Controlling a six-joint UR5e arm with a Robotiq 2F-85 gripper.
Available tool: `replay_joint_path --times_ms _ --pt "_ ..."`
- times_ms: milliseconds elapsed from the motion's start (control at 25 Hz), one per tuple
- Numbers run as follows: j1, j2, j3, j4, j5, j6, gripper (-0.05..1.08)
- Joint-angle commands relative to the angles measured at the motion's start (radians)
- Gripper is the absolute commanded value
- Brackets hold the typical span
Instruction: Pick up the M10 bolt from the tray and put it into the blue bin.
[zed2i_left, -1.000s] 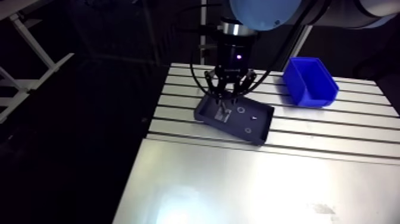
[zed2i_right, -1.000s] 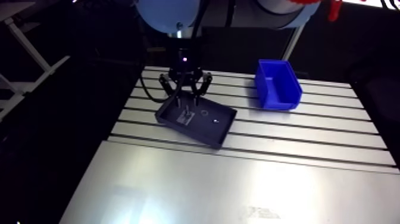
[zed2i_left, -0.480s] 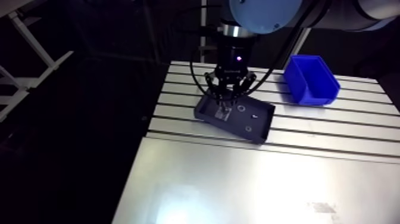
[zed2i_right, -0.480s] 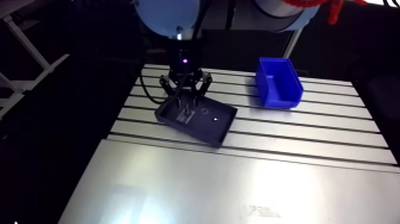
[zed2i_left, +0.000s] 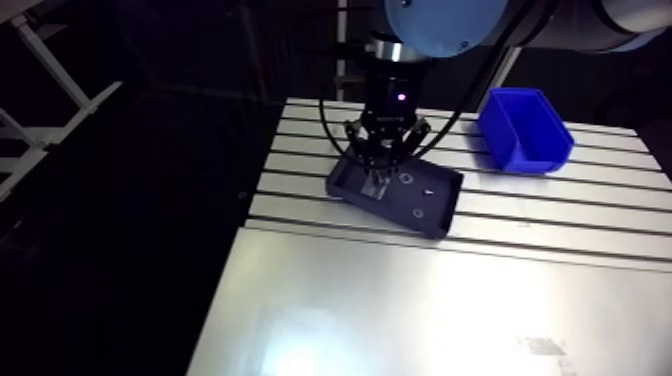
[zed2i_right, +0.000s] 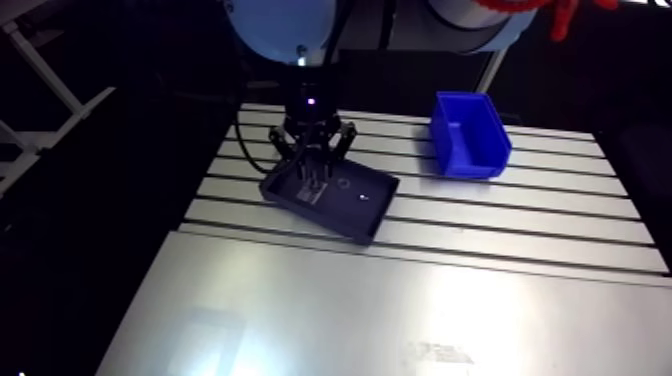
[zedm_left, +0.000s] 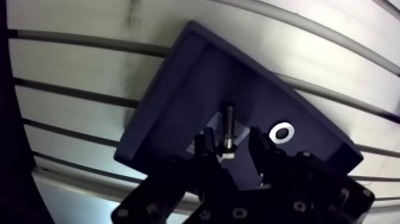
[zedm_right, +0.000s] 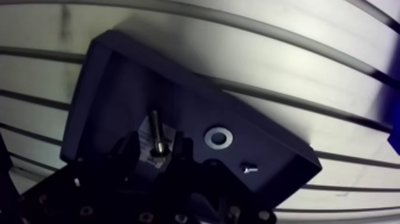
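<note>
One slotted aluminium desk (zed2i_left: 400, 300), one boxy blue bin (zed2i_left: 524, 130) at the far right, and one dark rectangular tray (zedm_left: 178, 101) to its left. The tool (zedm_left: 228, 152) sits low in the tray, its two fingers spread either side of the single metal M10 bolt (zedm_left: 228, 128), not quite pinching it. Also in there: two shiny round washers (zedm_left: 282, 131) and one tiny screw (zedm_right: 250, 169).

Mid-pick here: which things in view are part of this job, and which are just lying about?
Job: bolt; end effector, open around the bolt's head; tray; blue bin.
Lying about: washers and small screw, all in the tray beside the bolt.
</note>
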Motion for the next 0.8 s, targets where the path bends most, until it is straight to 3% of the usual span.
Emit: replay_joint_path --times_ms 40,800 --pt "0.0 0.002 0.001 -0.003 0.0 0.0 0.57" --pt "0.0 0.009 0.001 -0.002 -0.002 0.0 0.59"
